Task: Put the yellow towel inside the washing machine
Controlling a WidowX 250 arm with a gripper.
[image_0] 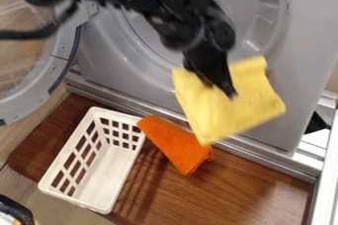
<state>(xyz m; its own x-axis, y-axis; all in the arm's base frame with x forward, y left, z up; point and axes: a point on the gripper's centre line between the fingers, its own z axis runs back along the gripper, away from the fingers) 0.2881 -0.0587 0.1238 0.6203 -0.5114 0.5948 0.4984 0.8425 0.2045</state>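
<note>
The black gripper (223, 89) is shut on the yellow towel (231, 111), right of the view's middle. Spread out on both sides of the gripper, the towel hangs in front of the washing machine's (140, 59) grey front, below and to the right of its round opening. Its lower corner hangs close to the orange cloth in the view. The machine's round door (58, 65) stands open at the left, and the arm crosses in front of the upper part of the opening.
On the brown wooden board (257, 189) stands a white plastic basket (109, 172), with an orange cloth (173, 143) to its right against the rim. A metal rail (261, 159) runs along the machine's base. Something dark pokes in at the lower left corner.
</note>
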